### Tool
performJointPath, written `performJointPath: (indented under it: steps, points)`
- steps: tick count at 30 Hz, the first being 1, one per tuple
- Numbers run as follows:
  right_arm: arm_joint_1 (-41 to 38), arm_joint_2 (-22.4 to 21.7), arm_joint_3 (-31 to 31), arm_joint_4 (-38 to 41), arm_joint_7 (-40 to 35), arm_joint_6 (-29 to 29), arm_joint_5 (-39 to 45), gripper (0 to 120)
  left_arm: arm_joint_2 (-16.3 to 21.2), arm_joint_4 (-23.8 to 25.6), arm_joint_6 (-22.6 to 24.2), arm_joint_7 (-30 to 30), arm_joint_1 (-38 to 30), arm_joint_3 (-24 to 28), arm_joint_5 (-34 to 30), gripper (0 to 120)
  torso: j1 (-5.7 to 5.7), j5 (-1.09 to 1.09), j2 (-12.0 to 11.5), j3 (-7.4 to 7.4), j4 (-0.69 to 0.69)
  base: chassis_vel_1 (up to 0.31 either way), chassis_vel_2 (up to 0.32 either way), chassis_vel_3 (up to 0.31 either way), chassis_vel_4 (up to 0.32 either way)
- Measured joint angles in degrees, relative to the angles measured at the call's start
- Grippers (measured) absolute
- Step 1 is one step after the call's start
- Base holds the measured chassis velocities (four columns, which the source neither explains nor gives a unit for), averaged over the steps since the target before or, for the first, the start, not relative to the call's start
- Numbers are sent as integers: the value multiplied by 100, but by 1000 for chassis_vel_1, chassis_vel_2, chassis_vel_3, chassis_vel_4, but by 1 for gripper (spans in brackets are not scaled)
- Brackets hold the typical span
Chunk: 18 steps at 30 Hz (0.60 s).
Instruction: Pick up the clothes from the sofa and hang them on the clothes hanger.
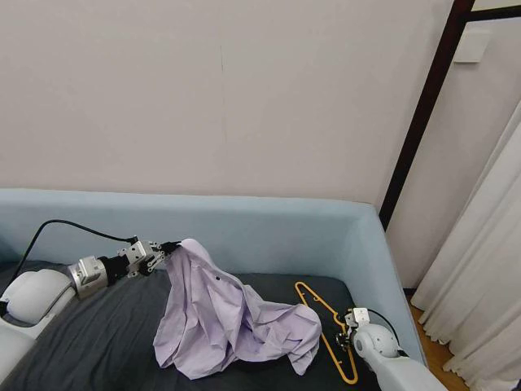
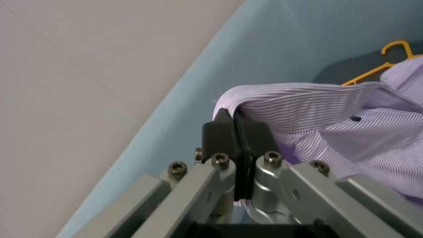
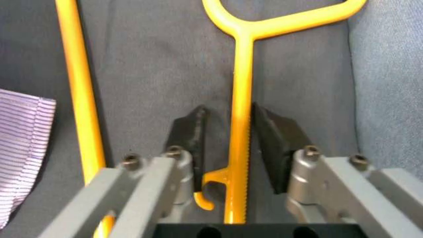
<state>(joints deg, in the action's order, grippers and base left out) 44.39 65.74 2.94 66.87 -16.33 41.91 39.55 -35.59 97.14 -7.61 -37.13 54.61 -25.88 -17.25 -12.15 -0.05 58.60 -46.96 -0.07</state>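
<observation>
Head view, left pincer: my left pincer (image 1: 172, 245) reaches in from the left above the seat. It is clamped on the top edge of the shirt, close in front of the backrest.
Head view, shirt: the lilac striped shirt (image 1: 228, 322) rises to a peak at that grip. Its lower folds lie spread on the dark seat cushion (image 1: 89, 342), near the middle of the pale blue sofa (image 1: 269, 228).
Head view, hanger: the yellow hanger (image 1: 324, 308) lies flat on the cushion to the right of the shirt, near the sofa's right arm.
Head view, right pincer: my right pincer (image 1: 345, 320) sits low over the hanger's right side.
Head view, room: a pale wall (image 1: 203, 98) stands behind the sofa and a curtain (image 1: 488, 285) hangs at the right.

Left wrist view, left pincer: my left pincer (image 2: 235, 124) has its black pads (image 2: 219, 136) pressed together with a fold of striped cloth caught between them.
Left wrist view, shirt: the shirt (image 2: 330, 124) drapes away from the pads, and one small dark button shows.
Left wrist view, hanger: the hanger (image 2: 387, 59) peeks out beyond the cloth, against the sofa (image 2: 264, 59).

Right wrist view, right pincer: my right pincer (image 3: 231, 131) has its fingers (image 3: 188, 134) apart, one on each side of a straight yellow bar. A gap is left on both sides, so it grips nothing.
Right wrist view, hanger: the hanger (image 3: 242, 74) lies on the seat cushion (image 3: 145, 64), with a second bar running alongside.
Right wrist view, shirt: a striped hem of the shirt (image 3: 20, 144) lies just beside that outer bar, apart from my fingers.
</observation>
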Motion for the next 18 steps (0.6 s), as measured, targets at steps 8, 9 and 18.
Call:
performJointPath:
  steps: [8,9,18]
  points:
    - [27,-17,-20,49,19,0,-141,4,-23,2,-4,-2,-2,4,5,0,0,0,0,0,0,0,0,0,0]
    - [37,-25,-24,64,28,0,-164,4,-30,3,-4,-3,-2,6,6,0,0,1,0,0,0,0,0,0,0]
    - [148,-199,12,665,-121,-937,-575,4,-7,-5,-4,-4,-27,9,5,0,0,2,0,0,0,0,0,0,0]
